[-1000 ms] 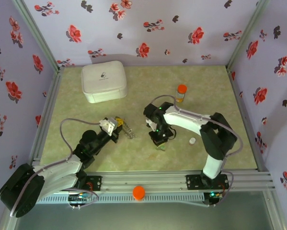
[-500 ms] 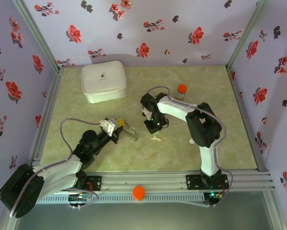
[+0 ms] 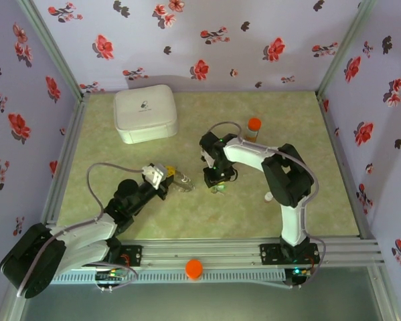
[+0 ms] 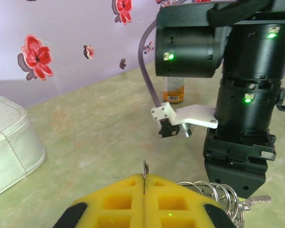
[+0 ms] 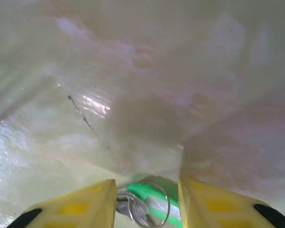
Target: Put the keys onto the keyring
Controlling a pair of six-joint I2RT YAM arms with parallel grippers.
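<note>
Left gripper (image 4: 144, 183) clenched on the keyring (image 4: 221, 198), a grey coiled-wire loop at lower right of the left wrist view; right gripper (image 5: 144, 186) jaws parted, green-headed key (image 5: 154, 192) lying between them, bottom centre.

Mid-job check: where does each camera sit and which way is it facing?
Top external: above and behind the robot, looking down on the table; left arm and right arm show.
Left wrist: low over the table, facing the right arm; left gripper shut on the keyring.
Right wrist: pointing down at the table; right gripper open, green key between its fingers.
Shared: top and left wrist both show the orange-capped bottle.
</note>
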